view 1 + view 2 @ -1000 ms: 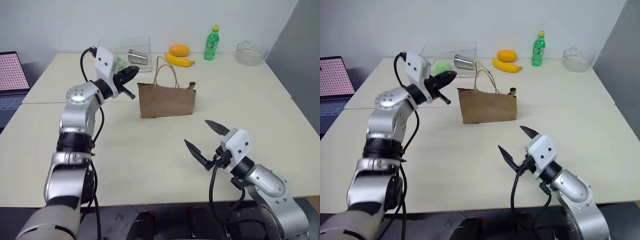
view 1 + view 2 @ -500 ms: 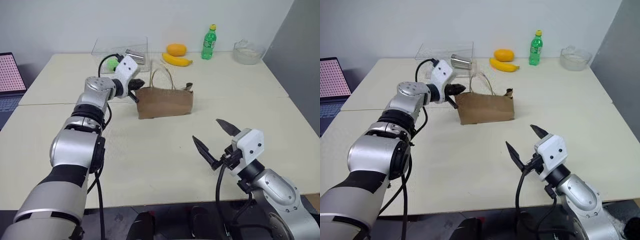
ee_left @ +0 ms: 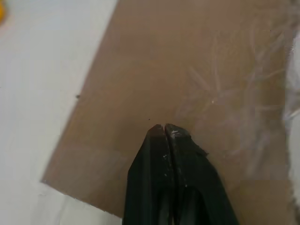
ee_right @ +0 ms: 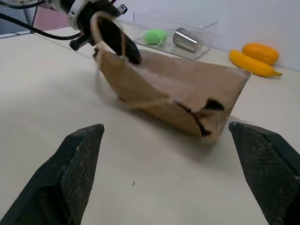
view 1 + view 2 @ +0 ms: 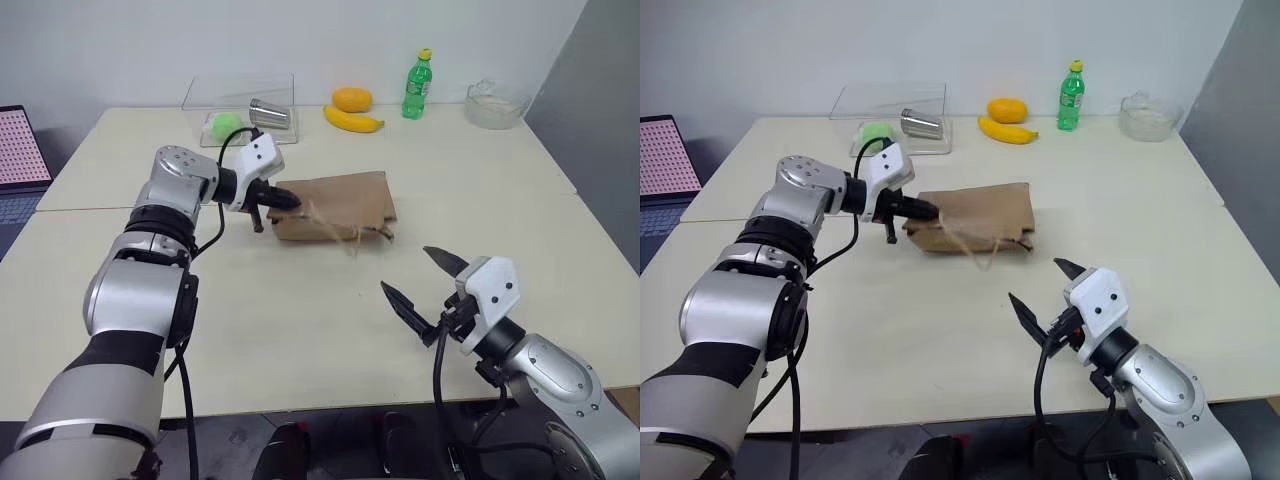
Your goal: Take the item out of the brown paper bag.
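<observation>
A lab-like test room: bare white wall, plain cream table [image 5: 300,320], laptop [image 5: 15,160] at its side

Count: 1 brown paper bag [image 5: 335,205], 1 green soda bottle [image 5: 412,86], 1 banana [image 5: 352,120], 1 orange fruit [image 5: 352,99], 1 metal cup [image 5: 269,114], 1 green ball [image 5: 226,124], 1 clear tray [image 5: 240,92], 1 glass bowl [image 5: 494,105], 1 laptop [image 5: 20,150]

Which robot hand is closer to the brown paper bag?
Left. The left gripper, shut, presses against the brown paper bag at its end. The right gripper, open, hangs over the table nearer the robot, apart from the bag.
</observation>
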Action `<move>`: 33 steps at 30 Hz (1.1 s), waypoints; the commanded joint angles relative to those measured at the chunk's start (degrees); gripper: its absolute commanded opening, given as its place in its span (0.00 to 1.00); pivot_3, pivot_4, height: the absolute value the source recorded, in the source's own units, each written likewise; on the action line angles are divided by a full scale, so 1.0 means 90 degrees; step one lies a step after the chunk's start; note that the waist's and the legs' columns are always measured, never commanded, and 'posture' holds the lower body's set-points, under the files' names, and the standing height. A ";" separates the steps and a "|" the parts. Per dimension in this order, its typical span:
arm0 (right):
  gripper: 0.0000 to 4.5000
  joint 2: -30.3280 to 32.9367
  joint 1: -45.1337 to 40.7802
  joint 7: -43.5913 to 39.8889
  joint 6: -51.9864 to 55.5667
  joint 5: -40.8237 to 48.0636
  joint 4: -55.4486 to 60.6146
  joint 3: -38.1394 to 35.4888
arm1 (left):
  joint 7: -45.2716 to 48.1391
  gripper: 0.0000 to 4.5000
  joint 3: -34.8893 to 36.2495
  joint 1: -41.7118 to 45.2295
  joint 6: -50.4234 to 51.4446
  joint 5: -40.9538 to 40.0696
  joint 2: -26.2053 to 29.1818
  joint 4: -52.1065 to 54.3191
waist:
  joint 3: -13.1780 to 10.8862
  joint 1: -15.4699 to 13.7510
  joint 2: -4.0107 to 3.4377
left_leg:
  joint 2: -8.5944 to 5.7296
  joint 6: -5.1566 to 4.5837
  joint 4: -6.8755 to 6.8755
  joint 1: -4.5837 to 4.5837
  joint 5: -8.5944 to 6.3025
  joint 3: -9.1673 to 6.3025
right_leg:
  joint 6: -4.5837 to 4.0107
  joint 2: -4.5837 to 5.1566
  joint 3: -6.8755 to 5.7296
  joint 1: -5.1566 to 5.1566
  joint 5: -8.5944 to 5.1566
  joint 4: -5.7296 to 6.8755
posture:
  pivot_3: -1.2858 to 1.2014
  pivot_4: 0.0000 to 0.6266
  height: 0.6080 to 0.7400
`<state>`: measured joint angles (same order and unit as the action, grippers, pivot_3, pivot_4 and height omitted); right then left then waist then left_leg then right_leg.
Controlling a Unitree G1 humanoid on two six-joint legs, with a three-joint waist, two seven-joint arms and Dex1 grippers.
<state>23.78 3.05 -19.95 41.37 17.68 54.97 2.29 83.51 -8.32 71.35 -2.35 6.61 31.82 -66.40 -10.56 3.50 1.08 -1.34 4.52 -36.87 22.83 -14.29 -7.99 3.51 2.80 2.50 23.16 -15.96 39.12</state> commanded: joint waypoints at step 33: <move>1.00 0.1274 0.0994 0.0141 -0.0438 0.1110 0.0559 0.0263 | -0.0416 0.71 -0.0456 -0.3636 -0.2553 -0.1279 0.0212 0.5494 | 0.0006 -0.0119 0.0001 | 0.0011 -0.0004 -0.0007 -0.0041 -0.0001 0.0002 | -0.0002 -0.0009 0.0006 -0.0050 0.0000 -0.0010 | 0.52 0.24 1.00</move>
<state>34.88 12.16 -19.45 39.08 26.53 55.08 4.63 80.49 -12.16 37.54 -22.60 -5.29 33.79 -16.06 -10.51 2.43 1.09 -1.25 4.48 -36.93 22.43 -14.29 -7.97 3.50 2.73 2.56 22.69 -15.96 39.03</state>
